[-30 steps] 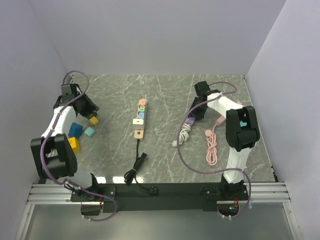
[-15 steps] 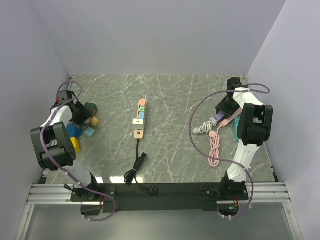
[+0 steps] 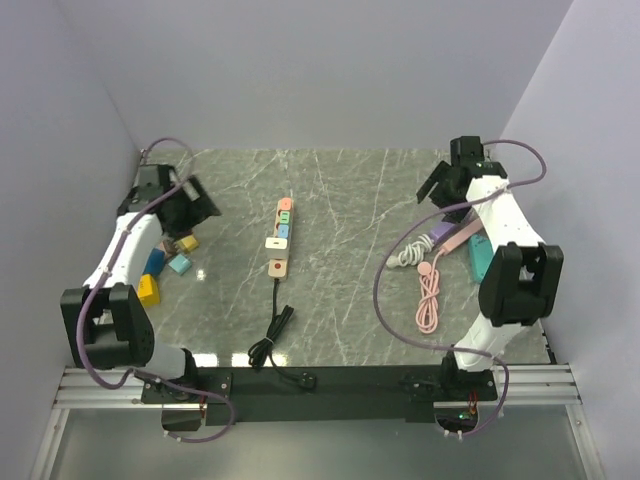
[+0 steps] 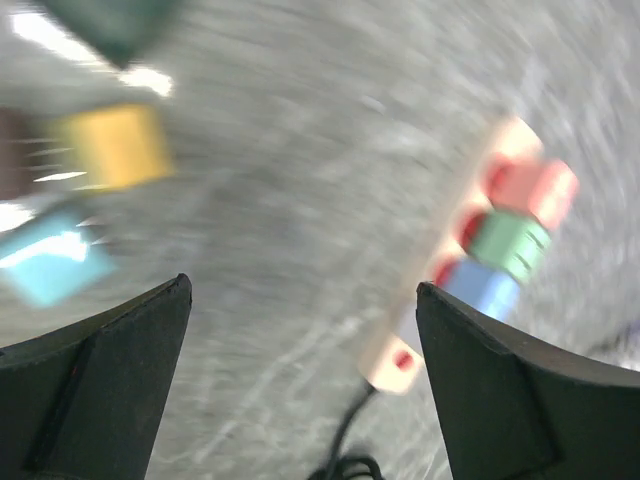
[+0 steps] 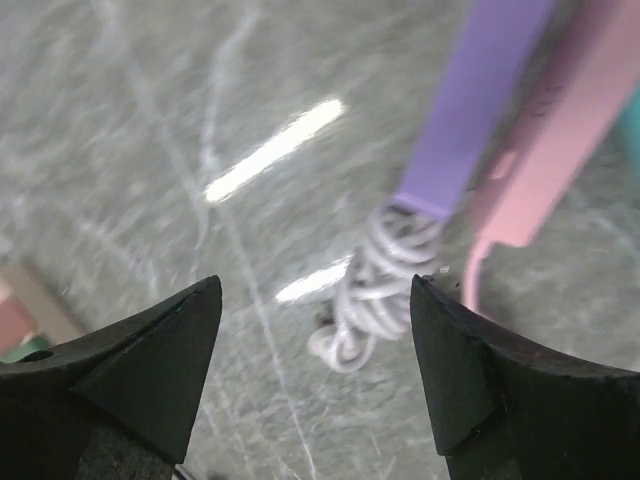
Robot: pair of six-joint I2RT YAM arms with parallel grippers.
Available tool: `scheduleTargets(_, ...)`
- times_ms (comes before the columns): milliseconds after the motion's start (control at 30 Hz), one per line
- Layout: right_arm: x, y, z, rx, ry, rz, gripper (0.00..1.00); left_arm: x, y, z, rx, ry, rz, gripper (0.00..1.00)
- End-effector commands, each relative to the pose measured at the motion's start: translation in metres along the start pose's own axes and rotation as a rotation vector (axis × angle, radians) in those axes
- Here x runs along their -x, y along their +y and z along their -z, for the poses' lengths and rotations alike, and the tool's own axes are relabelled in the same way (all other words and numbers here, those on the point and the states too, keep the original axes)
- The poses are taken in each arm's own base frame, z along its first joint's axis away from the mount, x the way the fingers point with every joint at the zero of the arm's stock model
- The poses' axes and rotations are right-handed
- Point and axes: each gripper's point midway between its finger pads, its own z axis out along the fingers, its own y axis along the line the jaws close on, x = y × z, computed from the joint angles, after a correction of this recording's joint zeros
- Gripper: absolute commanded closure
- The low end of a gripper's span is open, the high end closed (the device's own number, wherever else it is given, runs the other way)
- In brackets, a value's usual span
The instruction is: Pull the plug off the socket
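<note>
A beige power strip (image 3: 279,240) lies mid-table with its sockets filled by a pink plug (image 3: 285,203), a green plug (image 3: 284,215), a blue plug (image 3: 282,230) and a white plug (image 3: 275,243). The blurred left wrist view shows the strip (image 4: 420,335) with pink (image 4: 540,190), green (image 4: 510,245) and blue (image 4: 480,285) plugs to the right of my open left gripper (image 4: 302,288). From above, the left gripper (image 3: 196,200) hovers well left of the strip. My right gripper (image 3: 438,190) is open and empty at the far right, above a white coiled cable (image 5: 375,290).
The strip's black cord (image 3: 272,330) runs toward the near edge. Coloured blocks (image 3: 165,262) lie at the left, among them a yellow one (image 4: 115,145) and a light blue one (image 4: 50,260). Purple (image 5: 470,110) and pink (image 5: 560,130) strips and a pink cable (image 3: 428,295) lie at the right.
Both grippers have gone from shut to open. The left arm has stayed near the blocks; the right arm has risen away from the cables toward the back.
</note>
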Motion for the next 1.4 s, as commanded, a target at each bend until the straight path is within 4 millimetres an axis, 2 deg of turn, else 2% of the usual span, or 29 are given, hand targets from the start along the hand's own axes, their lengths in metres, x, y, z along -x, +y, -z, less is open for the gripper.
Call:
scheduleTargets(0,-0.033,0.023,0.025,0.110,0.019,0.089,0.18,-0.011,-0.053,0.008,-0.080,0.031,-0.160,0.01)
scheduleTargets(33,-0.041,0.028,0.028,0.143,0.027,0.109,0.18,-0.023,-0.078,0.009,-0.116,0.046,-0.232,0.00)
scheduleTargets(100,-0.069,0.043,0.035,0.210,0.048,0.165,0.18,-0.038,-0.092,-0.004,-0.106,0.079,-0.285,0.01)
scheduleTargets(133,-0.080,0.048,0.036,0.230,0.057,0.192,0.17,-0.047,-0.112,-0.003,-0.131,0.079,-0.335,0.01)
scheduleTargets(200,-0.106,0.050,0.036,0.239,0.085,0.228,0.17,-0.062,-0.124,-0.017,-0.122,0.107,-0.374,0.01)
scheduleTargets(233,-0.114,0.052,0.037,0.257,0.099,0.235,0.18,-0.069,-0.140,-0.017,-0.137,0.101,-0.411,0.01)
scheduleTargets(300,-0.130,0.046,0.034,0.264,0.114,0.226,0.18,-0.083,-0.149,-0.030,-0.124,0.129,-0.446,0.01)
scheduleTargets(333,-0.138,0.048,0.035,0.284,0.130,0.223,0.18,-0.093,-0.164,-0.028,-0.144,0.131,-0.480,0.01)
scheduleTargets(367,-0.143,0.046,0.035,0.289,0.134,0.226,0.18,-0.100,-0.170,-0.031,-0.150,0.144,-0.496,0.01)
scheduleTargets(400,-0.150,0.041,0.033,0.286,0.140,0.228,0.18,-0.107,-0.167,-0.043,-0.103,0.149,-0.516,0.01)
scheduleTargets(433,-0.156,0.042,0.033,0.293,0.145,0.242,0.18,-0.114,-0.178,-0.043,-0.111,0.147,-0.546,0.01)
scheduleTargets(500,-0.161,0.038,0.033,0.303,0.145,0.248,0.18,-0.125,-0.175,-0.059,-0.055,0.161,-0.578,0.01)
scheduleTargets(533,-0.164,0.038,0.034,0.312,0.146,0.259,0.18,-0.131,-0.181,-0.060,-0.058,0.159,-0.599,0.01)
scheduleTargets(667,-0.174,0.039,0.035,0.342,0.167,0.281,0.18,-0.146,-0.175,-0.081,-0.023,0.187,-0.629,0.02)
scheduleTargets(833,-0.188,0.052,0.040,0.422,0.189,0.340,0.19,-0.164,-0.163,-0.101,-0.024,0.241,-0.666,0.21)
scheduleTargets(900,-0.199,0.061,0.041,0.462,0.212,0.371,0.19,-0.169,-0.167,-0.100,-0.068,0.258,-0.667,0.31)
scheduleTargets(933,-0.202,0.064,0.041,0.475,0.220,0.381,0.19,-0.178,-0.167,-0.097,-0.112,0.297,-0.655,0.34)
scheduleTargets(967,-0.207,0.065,0.039,0.482,0.234,0.388,0.19,-0.179,-0.175,-0.097,-0.160,0.290,-0.646,0.39)
scheduleTargets(1000,-0.213,0.072,0.040,0.510,0.242,0.404,0.19,-0.181,-0.175,-0.092,-0.190,0.301,-0.629,0.50)
scheduleTargets(1033,-0.216,0.075,0.041,0.522,0.246,0.406,0.19,-0.191,-0.183,-0.084,-0.263,0.346,-0.612,0.55)
scheduleTargets(1067,-0.221,0.076,0.039,0.530,0.257,0.409,0.19,-0.187,-0.197,-0.078,-0.335,0.326,-0.595,0.61)
scheduleTargets(1100,-0.225,0.085,0.042,0.567,0.258,0.411,0.19,-0.193,-0.195,-0.076,-0.364,0.358,-0.562,0.75)
scheduleTargets(1167,-0.231,0.090,0.040,0.587,0.267,0.412,0.19,-0.201,-0.205,-0.065,-0.460,0.406,-0.514,0.89)
scheduleTargets(1200,-0.236,0.095,0.041,0.610,0.266,0.424,0.19,-0.198,-0.207,-0.065,-0.492,0.404,-0.462,1.00)
scheduleTargets(1367,-0.255,0.116,0.043,0.683,0.293,0.471,0.19,-0.201,-0.220,-0.051,-0.639,0.469,-0.342,0.99)
